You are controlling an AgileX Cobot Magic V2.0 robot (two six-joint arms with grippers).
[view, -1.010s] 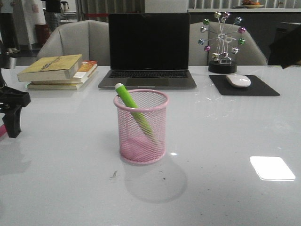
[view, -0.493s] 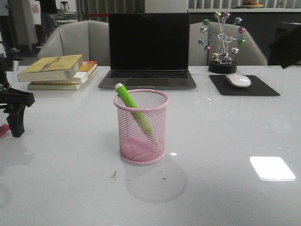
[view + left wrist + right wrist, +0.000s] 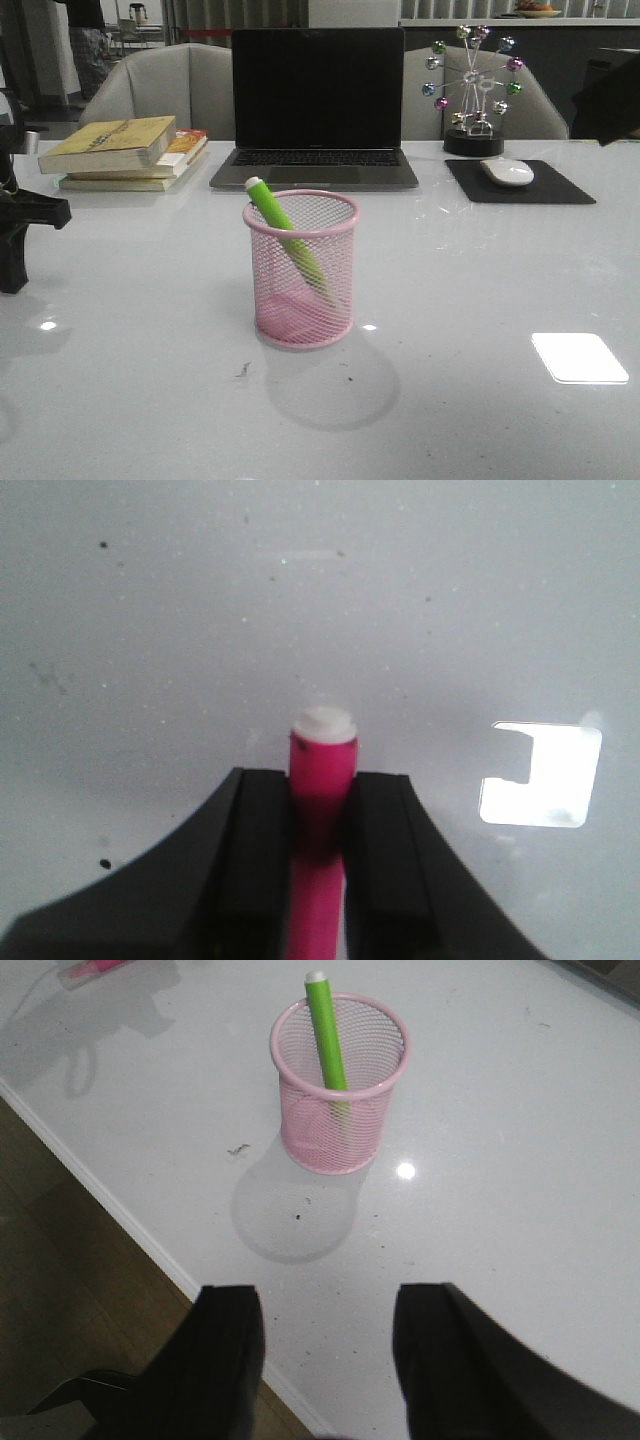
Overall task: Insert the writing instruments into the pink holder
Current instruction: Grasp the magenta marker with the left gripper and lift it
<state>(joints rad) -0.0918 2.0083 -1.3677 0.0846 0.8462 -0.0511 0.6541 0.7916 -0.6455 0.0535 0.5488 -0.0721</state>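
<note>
The pink holder (image 3: 300, 268) stands upright in the middle of the table, also in the right wrist view (image 3: 340, 1090). A lime green marker (image 3: 285, 232) leans inside it, pale cap sticking out above the rim (image 3: 325, 1030). My left gripper (image 3: 322, 780) is shut on the magenta-pink marker (image 3: 322, 758), whose white cap pokes out past the fingers, over bare table. In the front view that gripper (image 3: 12, 250) sits at the far left edge, well left of the holder. My right gripper (image 3: 325, 1305) is open and empty over the table's near edge, short of the holder.
A shut-off laptop (image 3: 315, 110) stands behind the holder. Stacked books (image 3: 125, 150) lie at the back left. A mouse (image 3: 507, 171) on a black pad and a ball ornament (image 3: 472, 90) are at the back right. The table's front edge (image 3: 120, 1210) drops to the floor.
My left gripper has barely moved at the edge of the front view. The pink marker end that showed beside it is no longer seen there. Holder and green marker have not moved.
</note>
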